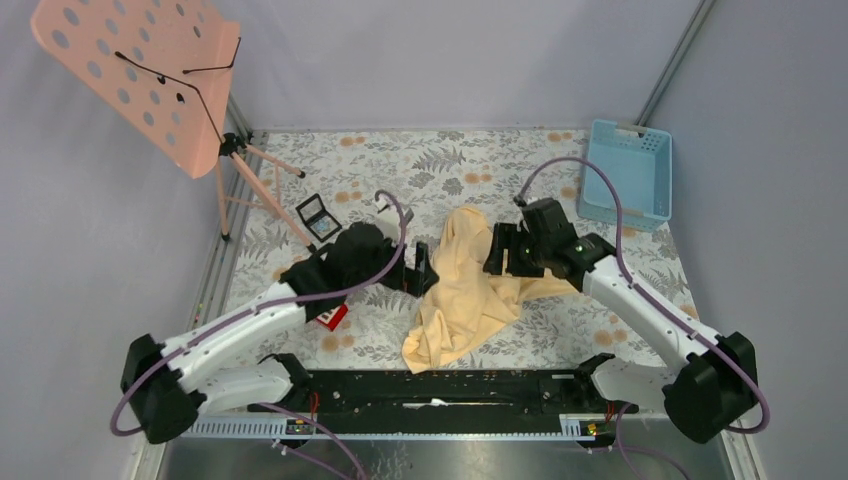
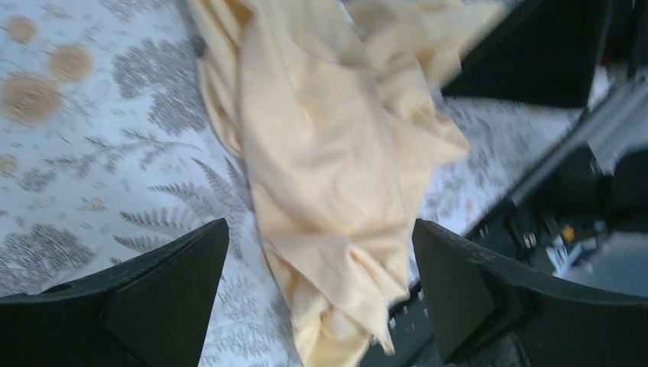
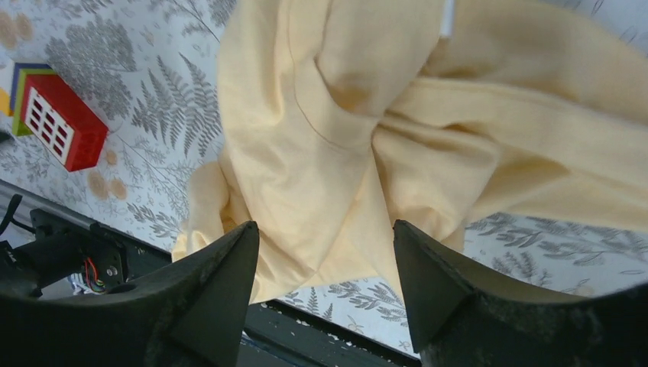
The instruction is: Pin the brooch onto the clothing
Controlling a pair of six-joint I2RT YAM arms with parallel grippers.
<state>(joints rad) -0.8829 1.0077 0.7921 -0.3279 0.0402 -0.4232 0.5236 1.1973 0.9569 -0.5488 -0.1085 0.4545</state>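
Lighting: bright, even and diffuse in all three views; no glare.
Shadows: soft only; thin under the arms [image 1: 640, 300] in the top view, gentle in the folds of the shirt [image 3: 336, 153] just beyond the right claw [image 3: 325, 224].
Left wrist view: motion blur; shirt edges smeared beyond the left claw [image 2: 321, 225], the area up and right of it streaked and washed out.
Right wrist view: sharper; fern-print cloth [image 3: 153, 115] crisp to the left of the claw.
Both wrist views: fingers [image 3: 214, 290] nearest the lens dark and soft-edged.

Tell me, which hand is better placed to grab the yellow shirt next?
Probably right. The right hand is open with the shirt filling the space between its fingers; the left hand, open too, frames shirt plus tablecloth.
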